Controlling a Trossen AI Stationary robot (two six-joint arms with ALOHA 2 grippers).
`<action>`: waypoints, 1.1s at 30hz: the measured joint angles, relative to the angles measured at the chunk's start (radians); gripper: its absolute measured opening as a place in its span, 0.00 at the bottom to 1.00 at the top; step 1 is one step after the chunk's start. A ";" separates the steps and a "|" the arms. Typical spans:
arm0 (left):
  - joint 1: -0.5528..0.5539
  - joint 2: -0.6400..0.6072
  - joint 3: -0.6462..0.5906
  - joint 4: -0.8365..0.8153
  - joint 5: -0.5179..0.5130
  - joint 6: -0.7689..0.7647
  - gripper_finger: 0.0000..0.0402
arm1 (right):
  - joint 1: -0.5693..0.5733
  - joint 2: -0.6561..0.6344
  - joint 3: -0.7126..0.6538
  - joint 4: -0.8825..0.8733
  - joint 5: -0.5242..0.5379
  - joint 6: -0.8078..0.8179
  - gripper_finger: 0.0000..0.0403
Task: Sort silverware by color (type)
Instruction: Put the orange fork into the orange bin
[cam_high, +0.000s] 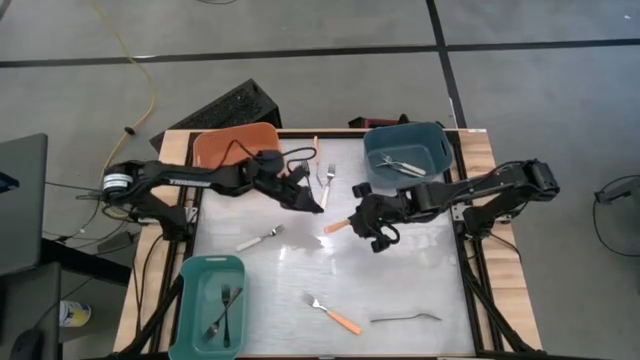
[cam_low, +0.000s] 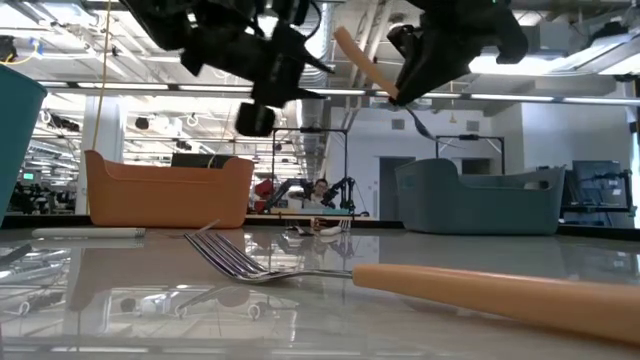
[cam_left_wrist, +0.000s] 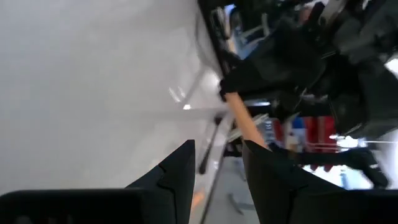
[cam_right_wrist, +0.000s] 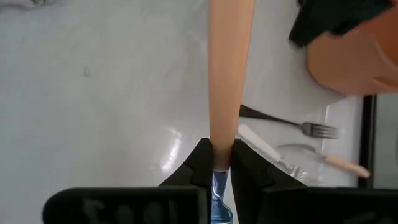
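My right gripper hovers over the table's middle, shut on an orange-handled fork. The low view shows this fork held high above the table. My left gripper is open and empty, just left of the fork's handle; its wrist view looks past its fingers at that handle. Loose on the table lie a white-handled fork, another orange-handled fork, a dark fork and a metal fork. My right gripper pinches the orange-handled fork between its two fingers where the orange handle meets the metal neck. The fingers come slanting down from the table's right and lie along the fork. The fork is lifted clear, handle end tilted up toward my left gripper, tines hanging lower.
An orange bin stands at the far left, a blue-grey bin with silver forks at the far right, and a teal bin with dark forks at the near left. A thin orange-tipped piece lies by the far edge.
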 joint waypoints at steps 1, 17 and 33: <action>-0.004 0.021 0.000 0.039 0.014 -0.020 0.30 | 0.000 0.000 0.000 -0.001 0.000 -0.023 0.13; -0.046 0.255 0.076 0.314 0.189 -0.226 0.30 | -0.053 0.000 0.000 -0.048 -0.015 -0.147 0.13; -0.011 0.254 0.088 0.277 0.084 -0.237 0.30 | -0.016 0.000 0.000 -0.075 -0.022 -0.205 0.13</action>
